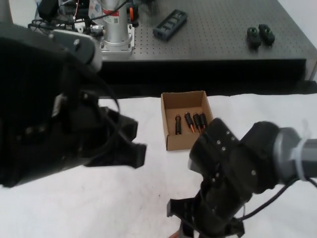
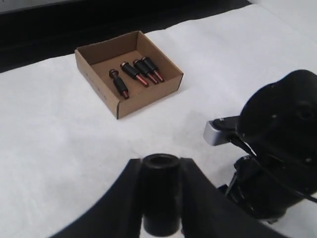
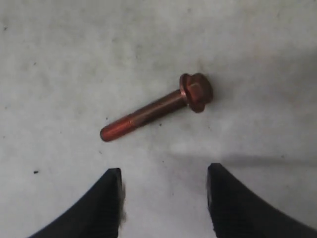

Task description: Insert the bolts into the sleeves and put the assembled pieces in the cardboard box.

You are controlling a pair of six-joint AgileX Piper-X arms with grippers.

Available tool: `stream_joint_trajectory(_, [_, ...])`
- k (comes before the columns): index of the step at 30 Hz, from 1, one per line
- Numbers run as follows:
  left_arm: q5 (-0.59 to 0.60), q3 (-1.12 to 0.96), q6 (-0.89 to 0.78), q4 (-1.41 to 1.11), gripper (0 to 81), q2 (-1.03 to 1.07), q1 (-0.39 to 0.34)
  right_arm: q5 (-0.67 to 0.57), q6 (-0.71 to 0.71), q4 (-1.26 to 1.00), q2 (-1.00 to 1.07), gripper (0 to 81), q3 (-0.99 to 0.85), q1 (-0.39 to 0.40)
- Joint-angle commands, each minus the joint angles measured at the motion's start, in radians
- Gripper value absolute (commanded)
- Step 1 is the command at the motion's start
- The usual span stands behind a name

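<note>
A black sleeve (image 2: pixel 160 184) stands upright between the fingers of my left gripper (image 2: pixel 161 218), which is shut on it above the white cloth. The left gripper (image 1: pixel 132 148) hangs to the left of the cardboard box (image 1: pixel 168 134). The box (image 2: pixel 99 82) holds several assembled pieces (image 2: pixel 138 74), black sleeves with copper bolt ends, lying side by side. A copper bolt (image 3: pixel 156 106) with a flanged hex head lies loose on the cloth. My right gripper (image 3: pixel 163 198) hovers open just short of it, nothing between its fingers. The right arm (image 1: pixel 233 168) is near the front edge, in front of the box.
White cloth (image 1: pixel 148 198) covers the front work area. Behind it runs a dark perforated bench (image 1: pixel 223 34) with a black slotted holder (image 1: pixel 170 24), two small black parts (image 1: pixel 260 35) and a metal post base (image 1: pixel 116 32). The right arm (image 2: pixel 277 163) is close beside the left gripper.
</note>
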Motion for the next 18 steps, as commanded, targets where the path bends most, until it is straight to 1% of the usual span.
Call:
stream_joint_trajectory(1, [-0.011,-0.004,-0.009,0.112,0.6,-0.082,-0.002,0.004,0.068,-0.072,0.016,39.3,-0.009,0.002])
stream_joint_trajectory(4, [-0.011,-0.004,-0.009,0.168,0.6,-0.118,-0.002,0.004,0.131,-0.146,0.041,39.3,-0.009,0.002])
stream_joint_trajectory(6, [-0.011,-0.004,-0.009,0.195,0.6,-0.138,-0.002,-0.001,0.148,-0.160,0.058,39.3,-0.011,-0.001])
stream_joint_trajectory(10, [-0.011,-0.004,-0.009,0.213,0.6,-0.163,-0.002,-0.002,0.154,-0.161,0.087,39.3,-0.011,-0.003])
stream_joint_trajectory(14, [-0.011,-0.004,-0.005,0.213,0.6,-0.175,-0.002,0.036,0.155,-0.166,0.092,38.9,-0.011,-0.003])
stream_joint_trajectory(15, [-0.011,-0.004,-0.002,0.213,0.6,-0.176,-0.002,0.052,0.155,-0.166,0.092,37.1,-0.014,-0.003])
stream_joint_trajectory(18, [0.012,-0.004,-0.002,0.214,0.6,-0.176,-0.002,0.071,0.155,-0.170,0.092,28.4,-0.016,-0.014])
